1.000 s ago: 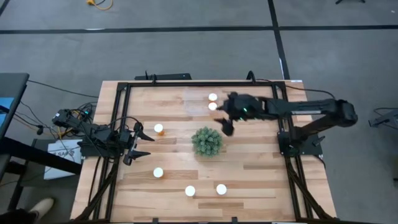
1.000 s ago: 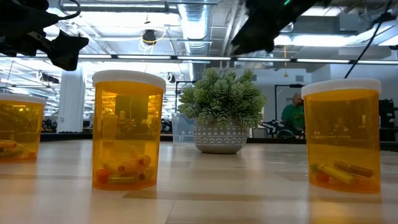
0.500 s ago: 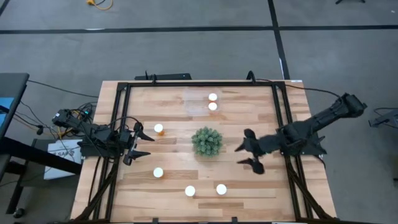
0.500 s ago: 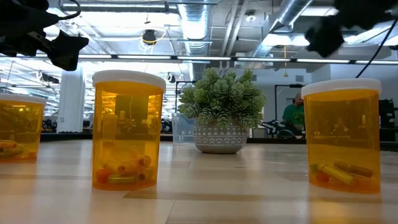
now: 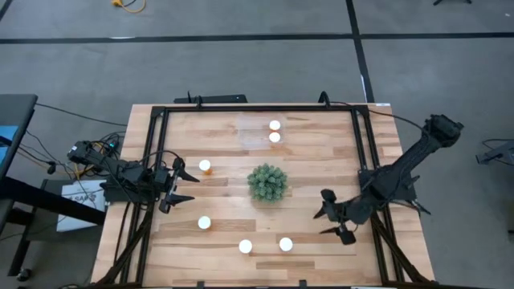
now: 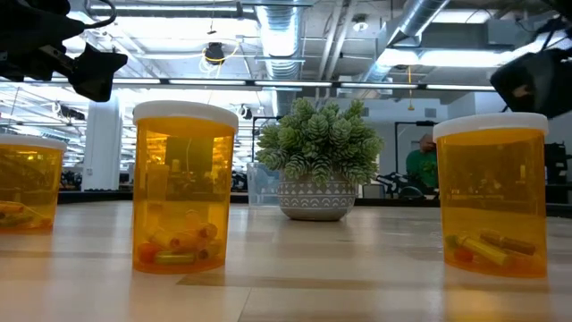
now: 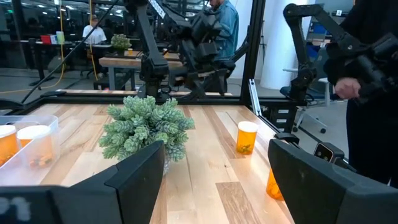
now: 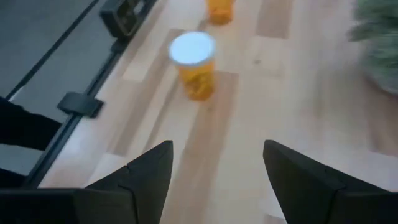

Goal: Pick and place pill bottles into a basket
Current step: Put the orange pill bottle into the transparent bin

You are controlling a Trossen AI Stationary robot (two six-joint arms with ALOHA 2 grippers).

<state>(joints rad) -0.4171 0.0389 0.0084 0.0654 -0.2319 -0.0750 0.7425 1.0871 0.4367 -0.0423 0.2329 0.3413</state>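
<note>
Right gripper (image 5: 332,222) hung over the near right part of the wooden table (image 5: 321,168), its two fingers spread apart and holding nothing. In the right wrist view the nearest pill bottle (image 8: 193,65) stood upright ahead of the open fingers (image 8: 134,174), apart from them, and a second one (image 8: 219,9) was further on. From above, these were the bottle (image 5: 286,243) near the front edge and its neighbour (image 5: 246,246) just beside it.

Left gripper (image 5: 178,185) waited at the left side of the table, also with fingers apart and empty. One bottle (image 5: 206,166) stood near it, and another bottle (image 5: 204,222) was a little nearer to the front edge.

In the middle of the table was the green plant (image 5: 267,182) in its small pot. Behind it, towards the far edge, lay the clear basket (image 5: 259,133), hard to see against the wood. Two bottles, one (image 5: 275,137) and the other (image 5: 275,125), stood close together at its right end; the left wrist view showed them inside the clear tray (image 7: 38,132).

In the low view a person (image 6: 422,164) in green was in the room behind the table.
</note>
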